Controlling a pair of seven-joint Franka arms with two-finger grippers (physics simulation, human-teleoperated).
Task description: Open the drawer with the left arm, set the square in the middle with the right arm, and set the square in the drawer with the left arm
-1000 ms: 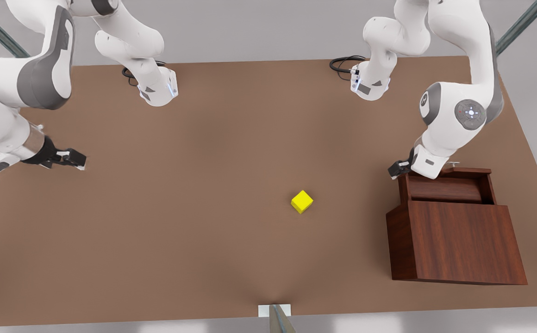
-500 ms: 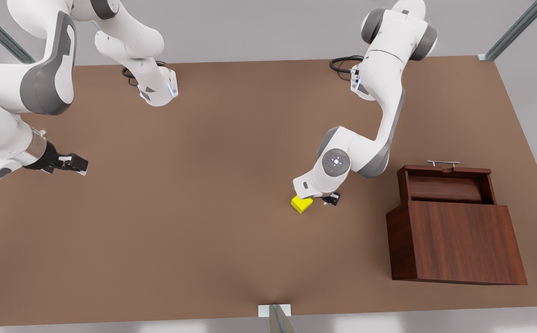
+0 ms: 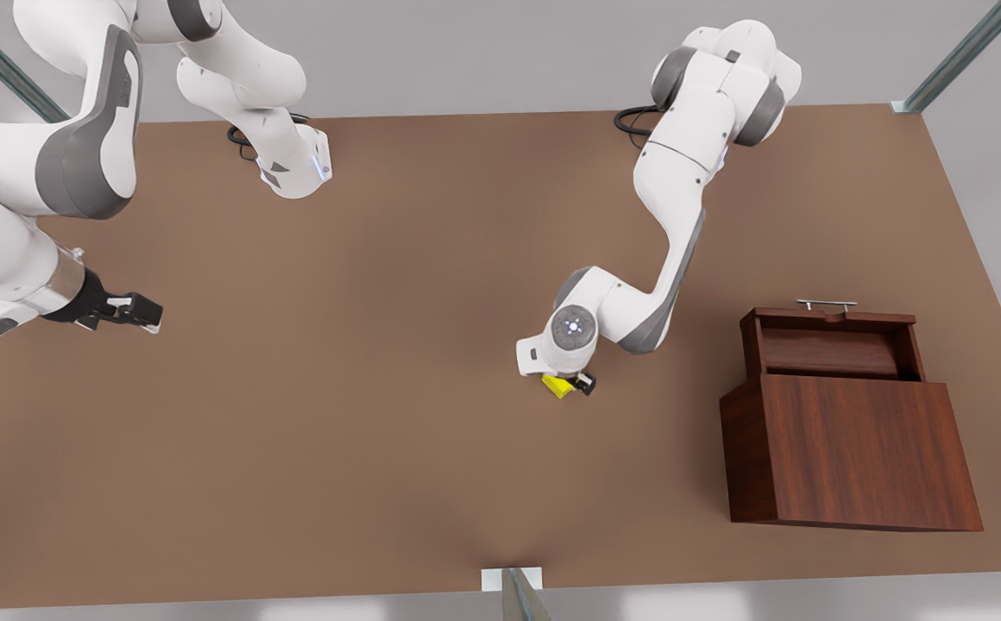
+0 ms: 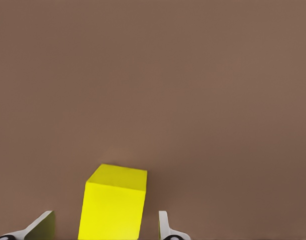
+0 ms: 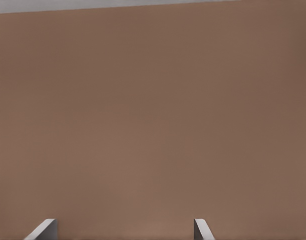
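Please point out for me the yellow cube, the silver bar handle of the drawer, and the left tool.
small bright yellow cube (image 4: pixel 112 217), left wrist view, front face.
thin silver bar handle (image 3: pixel 827 304), front view, middle of bar.
left tool (image 4: pixel 105 229), left wrist view, midway between fingertips, astride the cube.

I saw the tabletop (image 3: pixel 380 388) as a plain matt brown sheet, smooth, with no grain or gloss. The square (image 4: pixel 113 207) looked like smooth bright yellow plastic, evenly coloured, its faces flat and without shine. The cabinet (image 3: pixel 854 457) showed dark reddish wood grain with a slight satin finish, and so did the drawer (image 3: pixel 828 341); its handle (image 3: pixel 827 304) looked like thin polished silver metal. Both arms wore glossy white shells with grey matt joints. The left gripper's fingers (image 4: pixel 165 227) looked pale and smooth.
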